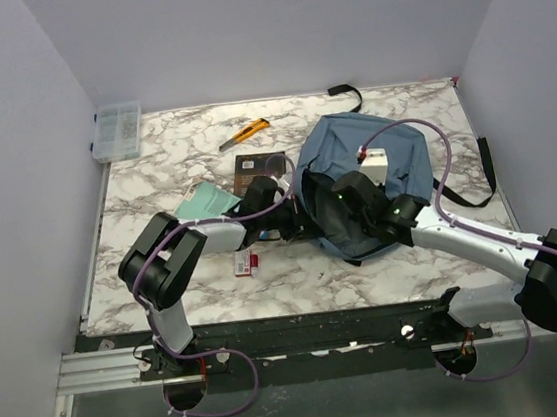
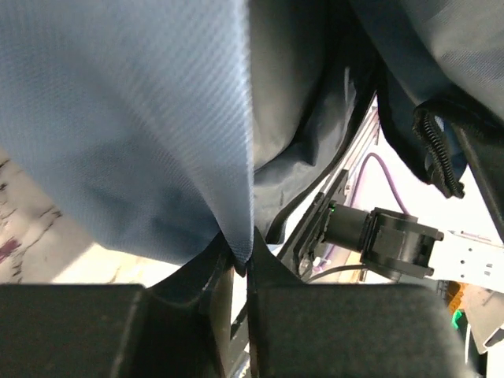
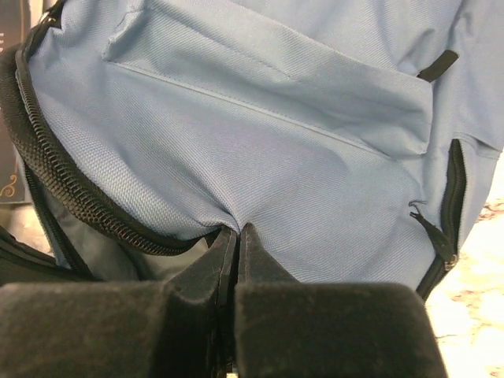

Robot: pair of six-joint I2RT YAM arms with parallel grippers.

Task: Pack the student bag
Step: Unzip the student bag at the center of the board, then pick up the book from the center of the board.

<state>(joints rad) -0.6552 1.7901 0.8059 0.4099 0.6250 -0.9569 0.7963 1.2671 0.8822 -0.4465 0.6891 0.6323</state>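
While left fingers (image 2: 257, 273) and right fingers (image 3: 249, 246) pinch the bag (image 1: 337, 146),
spread its mouth slowly, keeping both grips firm.

- The student bag (image 3: 260, 142) is of woven cloth, dusty blue and matt, and its fine weave shows up close.
- Its zipper (image 3: 71, 197) has black coiled teeth that look rough.
- The lining (image 2: 299, 94) is a thinner grey cloth, smoother, with a weak sheen.
- The fingers (image 3: 323, 323) of the right gripper (image 3: 236, 235) are black, matt and a little grainy.
- The table (image 1: 298, 292) has a smooth marble-patterned top, slightly glossy.
- The box (image 1: 117, 131) is of clear plastic.
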